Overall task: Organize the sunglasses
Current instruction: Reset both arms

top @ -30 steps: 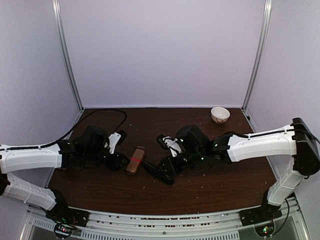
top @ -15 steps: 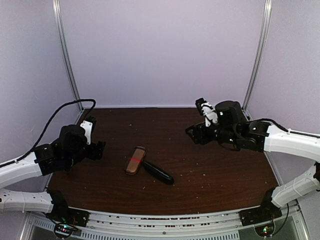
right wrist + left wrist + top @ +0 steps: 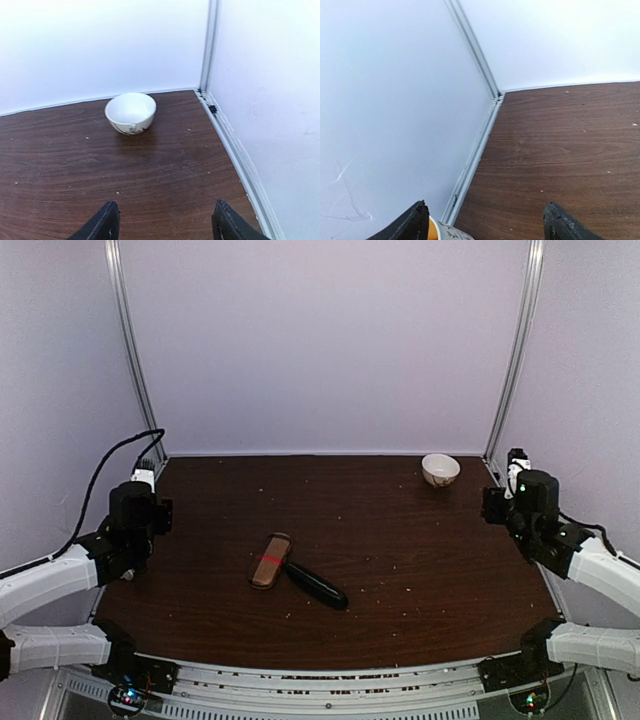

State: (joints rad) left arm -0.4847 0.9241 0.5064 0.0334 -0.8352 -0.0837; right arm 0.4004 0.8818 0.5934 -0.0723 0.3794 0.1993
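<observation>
A: Left side first. Where is the left gripper point(image 3: 487, 225)?
B: Over the left edge of the table point(image 3: 400, 540), toward the far left corner, close to the wall. The jaws stand wide apart. Bare wood, the wall rail and, by the left tip, part of an orange and white object show between them, but nothing is held.
A: Right gripper point(image 3: 165, 222)?
B: Over the right edge, near the far right corner. The jaws are parted and empty. It faces a white bowl point(image 3: 131, 113), which sits upright in that corner with a dark pattern on its side, well apart from the tips.
A: Middle of the table?
B: A brown wooden case point(image 3: 271, 560) with a red mark lies a little left of centre, nearer the near edge than the far edge. A black oblong case point(image 3: 318, 586) lies just beside it on the right, its far end angled toward the near right corner. I cannot tell whether the two touch. Both grippers are well apart from the cases.
A: The sunglasses?
B: I cannot tell where they are. No view shows a pair, on the wood or in either gripper.
</observation>
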